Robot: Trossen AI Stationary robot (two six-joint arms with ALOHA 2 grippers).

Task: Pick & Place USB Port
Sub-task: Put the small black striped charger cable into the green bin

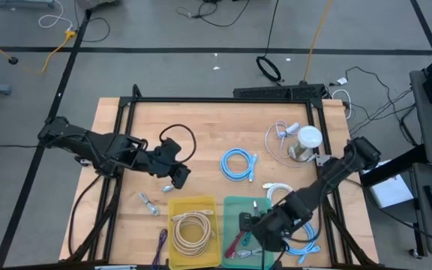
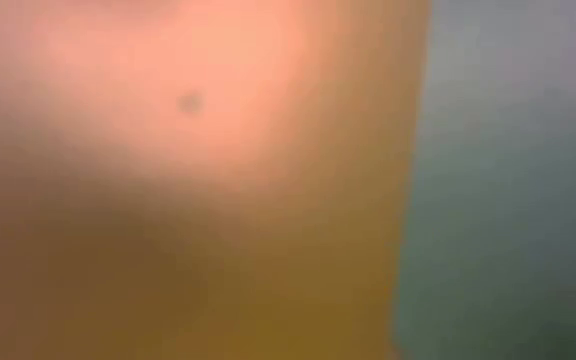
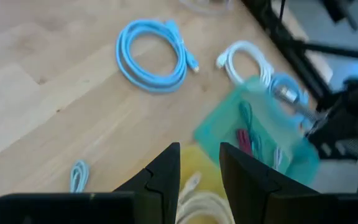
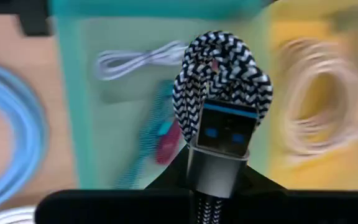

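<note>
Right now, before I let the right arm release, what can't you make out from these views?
- Low view: all blur; nothing on the table is readable.
- High view: the right gripper over the green bin is too small to show its fingers.
- Right wrist view: the braided USB cable hides the fingertips and the bin floor beneath.
- Left wrist view: the yellow bin is cut off.

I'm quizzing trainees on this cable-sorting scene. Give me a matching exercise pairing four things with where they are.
1. Braided USB cable
2. Cream cable coil
3. Light blue cable coil
4. Left tool

a. In the yellow bin
b. On bare tabletop
c. In the right tool, over the teal bin
d. Above the table, just beyond the yellow bin

Pairs: 1-c, 2-a, 3-b, 4-d
</note>
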